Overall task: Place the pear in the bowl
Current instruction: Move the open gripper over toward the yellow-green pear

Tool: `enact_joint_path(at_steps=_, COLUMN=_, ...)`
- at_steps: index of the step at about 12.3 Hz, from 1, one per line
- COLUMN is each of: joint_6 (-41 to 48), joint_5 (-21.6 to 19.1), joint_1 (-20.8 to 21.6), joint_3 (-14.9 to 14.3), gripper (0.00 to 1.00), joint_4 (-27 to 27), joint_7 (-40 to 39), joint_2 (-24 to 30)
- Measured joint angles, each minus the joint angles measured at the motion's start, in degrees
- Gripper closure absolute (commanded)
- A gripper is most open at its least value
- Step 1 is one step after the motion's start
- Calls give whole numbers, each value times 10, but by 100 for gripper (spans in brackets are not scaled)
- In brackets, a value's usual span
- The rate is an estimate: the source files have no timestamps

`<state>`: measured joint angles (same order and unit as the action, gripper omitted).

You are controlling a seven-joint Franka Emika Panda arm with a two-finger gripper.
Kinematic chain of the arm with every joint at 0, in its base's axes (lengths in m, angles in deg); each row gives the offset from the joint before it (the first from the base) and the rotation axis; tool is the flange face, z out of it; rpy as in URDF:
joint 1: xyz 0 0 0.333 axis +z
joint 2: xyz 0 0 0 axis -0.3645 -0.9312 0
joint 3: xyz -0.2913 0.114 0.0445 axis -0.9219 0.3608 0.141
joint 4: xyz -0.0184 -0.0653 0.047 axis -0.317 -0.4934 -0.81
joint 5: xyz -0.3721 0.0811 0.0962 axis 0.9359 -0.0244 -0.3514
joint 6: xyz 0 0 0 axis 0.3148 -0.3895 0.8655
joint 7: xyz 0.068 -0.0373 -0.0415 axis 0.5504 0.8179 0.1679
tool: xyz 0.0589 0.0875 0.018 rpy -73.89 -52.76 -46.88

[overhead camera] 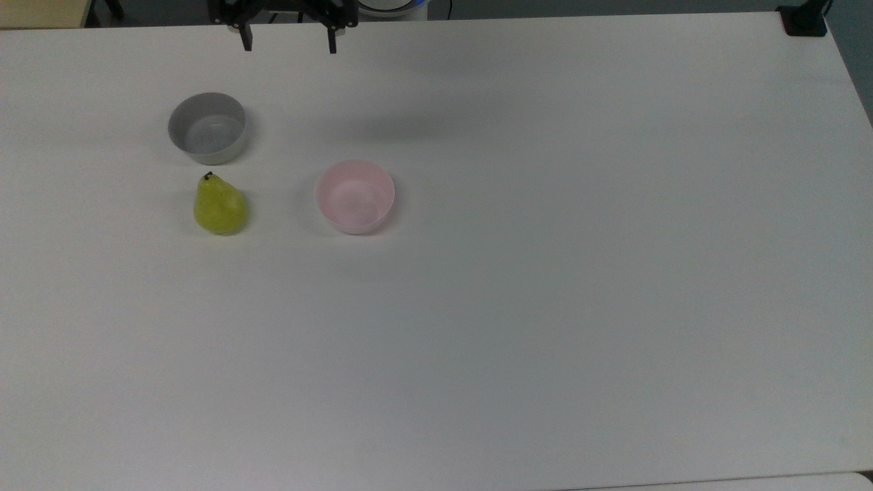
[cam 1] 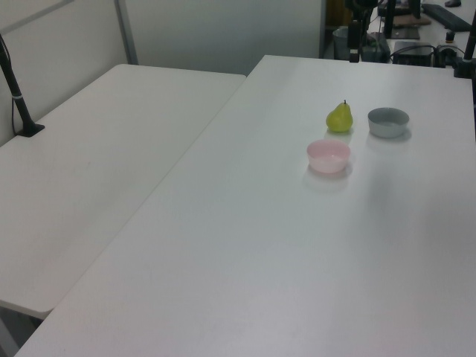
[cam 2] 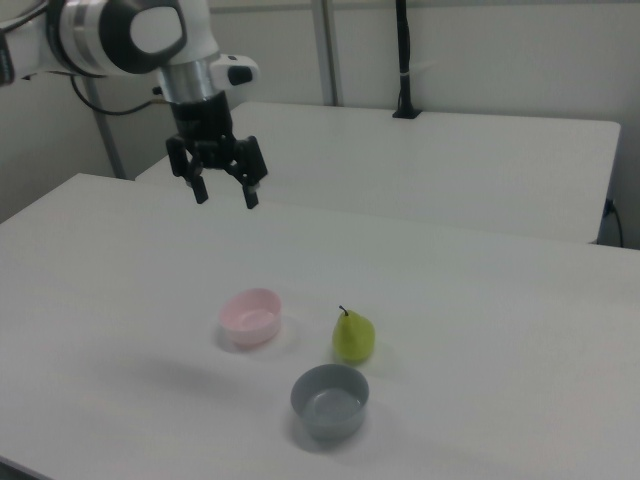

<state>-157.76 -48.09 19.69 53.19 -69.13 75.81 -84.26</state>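
Note:
The yellow-green pear point(overhead camera: 219, 204) point(cam 1: 339, 117) point(cam 2: 352, 336) stands upright on the white table point(overhead camera: 545, 273), its dark stem up. To its right in the top view sits the pale pink bowl point(overhead camera: 354, 196) point(cam 1: 328, 155) point(cam 2: 251, 315), with nothing inside. My gripper point(overhead camera: 289, 41) point(cam 2: 225, 193) hangs open high above the table near the far edge in the top view, well away from the pear and the bowl. Nothing is between its black fingers point(cam 2: 248, 196).
A grey bowl point(overhead camera: 207, 127) point(cam 1: 388, 121) point(cam 2: 330, 399) of similar size sits just beyond the pear in the top view. A second white table point(cam 1: 97, 149) adjoins on the left view's left. A black clamp post point(overhead camera: 803, 20) stands at the top view's far right corner.

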Motion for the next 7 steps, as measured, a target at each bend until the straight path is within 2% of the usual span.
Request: enact_joint_path(at_steps=7, joint_6=-66, joint_5=0, joint_1=-99, joint_3=0, gripper=0, joint_4=12, joint_7=-93, joint_2=-51)
